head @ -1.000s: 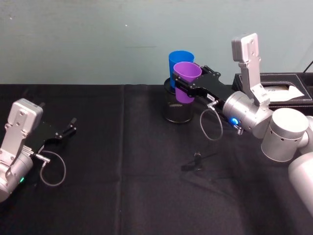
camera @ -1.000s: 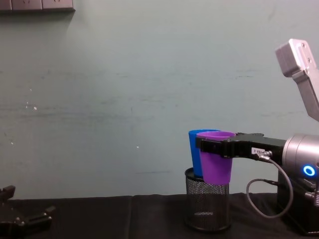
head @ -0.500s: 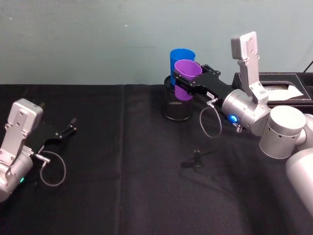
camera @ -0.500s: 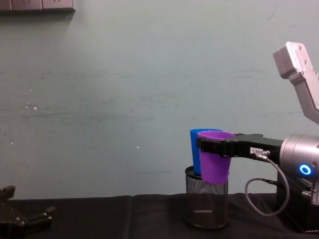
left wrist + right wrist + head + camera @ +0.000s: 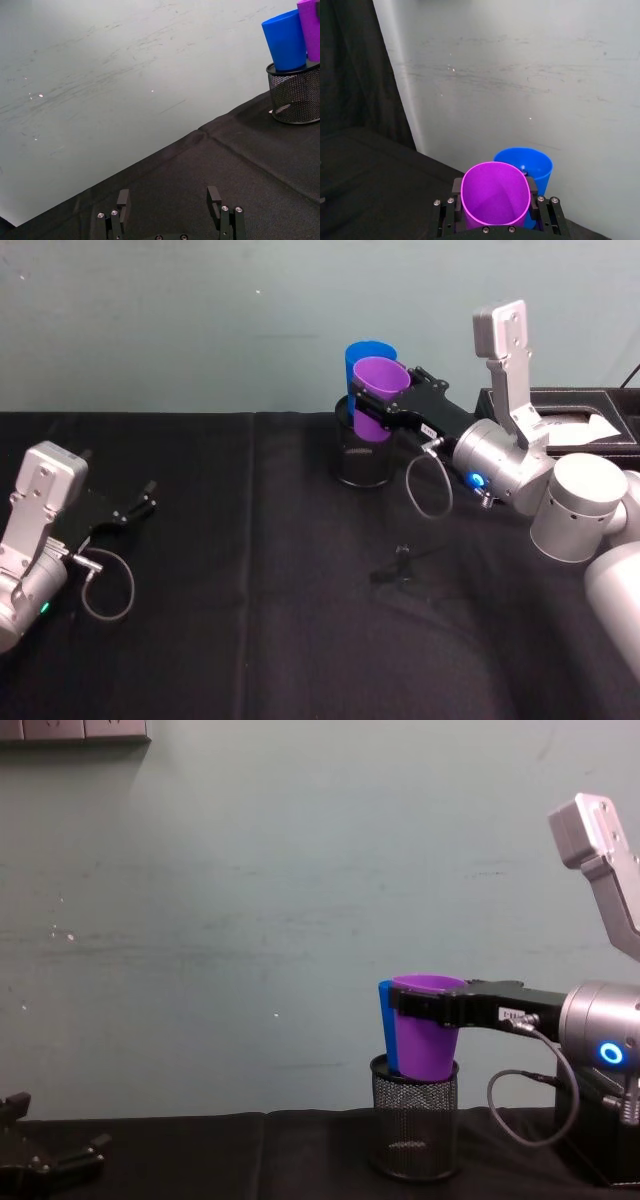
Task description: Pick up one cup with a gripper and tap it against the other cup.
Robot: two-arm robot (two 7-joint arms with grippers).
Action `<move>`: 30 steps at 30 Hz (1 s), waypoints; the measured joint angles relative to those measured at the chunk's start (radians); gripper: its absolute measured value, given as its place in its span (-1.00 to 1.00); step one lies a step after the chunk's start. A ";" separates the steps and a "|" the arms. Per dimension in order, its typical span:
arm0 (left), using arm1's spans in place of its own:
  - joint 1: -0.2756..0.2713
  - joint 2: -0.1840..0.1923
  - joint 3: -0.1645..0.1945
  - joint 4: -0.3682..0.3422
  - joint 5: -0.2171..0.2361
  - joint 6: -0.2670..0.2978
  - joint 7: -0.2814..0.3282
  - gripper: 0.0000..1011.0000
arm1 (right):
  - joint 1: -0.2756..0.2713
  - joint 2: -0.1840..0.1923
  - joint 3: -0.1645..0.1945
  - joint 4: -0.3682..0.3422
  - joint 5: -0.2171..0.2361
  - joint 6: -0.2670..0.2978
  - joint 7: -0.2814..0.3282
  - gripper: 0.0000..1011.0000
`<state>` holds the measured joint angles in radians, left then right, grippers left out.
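The purple cup [image 5: 377, 398] [image 5: 424, 1040] [image 5: 494, 197] hangs upright in my right gripper [image 5: 388, 405] [image 5: 432, 1006], shut on its sides just under the rim. Right behind it the blue cup [image 5: 362, 356] [image 5: 384, 1020] [image 5: 532, 167] [image 5: 285, 40] stands in the black wire-mesh holder [image 5: 362, 458] [image 5: 414, 1120]. The purple cup overlaps the blue one closely in every view, and I cannot tell whether they touch. Its base sits at the holder's rim. My left gripper [image 5: 141, 502] [image 5: 171, 200] rests open near the table's left edge, far from both cups.
A black box [image 5: 560, 425] with white paper inside stands at the back right, behind my right arm. A small dark clip [image 5: 401, 562] lies on the black tablecloth in front of the holder. A pale wall rises close behind the table.
My right gripper has carried the purple cup back toward the blue cup and slightly higher, so it now covers most of the blue cup. The left arm has stayed still.
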<state>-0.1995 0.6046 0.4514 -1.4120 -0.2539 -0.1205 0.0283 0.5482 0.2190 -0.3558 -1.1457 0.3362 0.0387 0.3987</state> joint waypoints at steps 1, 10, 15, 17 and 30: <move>0.000 0.000 0.000 0.000 0.000 0.000 0.000 0.98 | 0.002 0.000 0.000 0.000 0.000 0.000 0.000 0.45; 0.000 0.000 0.000 0.000 0.000 0.000 0.000 0.98 | 0.009 0.000 0.001 0.006 0.001 -0.001 0.001 0.45; 0.000 0.000 0.000 0.000 0.000 0.000 0.000 0.98 | 0.008 0.000 0.001 0.009 0.003 0.000 0.001 0.45; 0.000 0.000 0.000 0.000 0.000 0.000 0.000 0.98 | 0.008 0.000 0.000 0.010 0.003 0.000 0.001 0.45; 0.000 0.000 0.000 0.000 0.000 0.000 0.000 0.98 | 0.007 0.000 0.000 0.010 0.004 0.001 0.001 0.45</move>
<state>-0.1995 0.6047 0.4514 -1.4120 -0.2539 -0.1206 0.0283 0.5557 0.2192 -0.3559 -1.1361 0.3397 0.0395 0.3999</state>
